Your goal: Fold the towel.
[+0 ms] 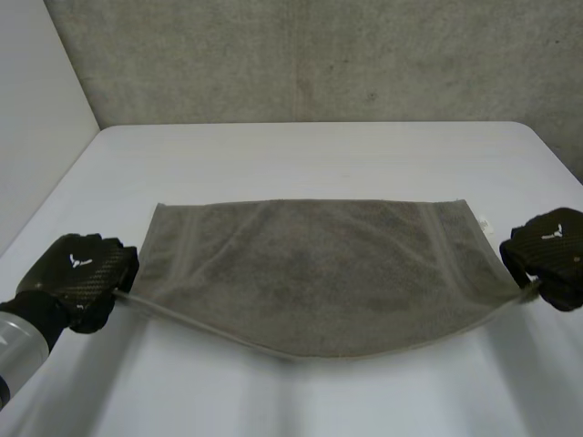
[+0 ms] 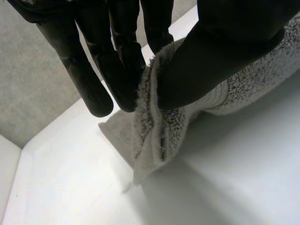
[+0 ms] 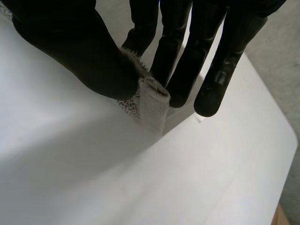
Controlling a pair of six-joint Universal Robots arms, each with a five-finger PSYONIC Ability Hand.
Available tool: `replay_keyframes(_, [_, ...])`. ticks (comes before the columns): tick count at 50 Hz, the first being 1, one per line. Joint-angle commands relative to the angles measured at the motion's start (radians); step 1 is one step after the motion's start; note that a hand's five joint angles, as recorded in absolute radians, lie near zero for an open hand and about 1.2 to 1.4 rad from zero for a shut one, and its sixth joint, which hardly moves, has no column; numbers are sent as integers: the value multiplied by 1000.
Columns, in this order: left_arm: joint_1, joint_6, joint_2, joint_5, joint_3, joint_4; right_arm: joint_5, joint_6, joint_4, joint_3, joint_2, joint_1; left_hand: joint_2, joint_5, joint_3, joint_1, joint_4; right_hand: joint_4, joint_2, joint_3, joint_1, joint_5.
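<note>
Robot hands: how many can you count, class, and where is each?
2. The left hand pinches the towel's near left corner; the right hand pinches its near right corner.

near corners of towel [image 1: 319,273] are buried inside the pinches of left hand [image 1: 77,273] and right hand [image 1: 551,255]. right hand is cut off by the head view's edge. white tab [image 1: 482,221] at the far-right corner is too small to identify.
</note>
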Motion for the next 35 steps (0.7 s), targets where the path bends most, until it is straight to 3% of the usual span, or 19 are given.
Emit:
replay_keyframes(1, [6,22,-193,30,119,129,3,122,-193,-67,190,15,179,191,180,224,179,200,215,207,21,223])
replay_keyframes(11, [-49,15,-532,13,426,160,53,277,-301,-256,438,98,179,191,180,224,179,200,215,207,21,223])
replay_keyframes(18, [-87,6,-774,-45,683,163,98,384,-435,-430,597,138,179,191,180,224,179,200,215,207,21,223])
replay_keyframes(29, [-142,-43,-988,-56,911,178,181,442,-613,-609,764,198,179,191,180,224,179,200,215,207,21,223])
replay_keyframes(35, [-155,-47,-1111,-125,1065,180,224,444,-661,-672,826,202,179,191,180,224,179,200,215,207,21,223])
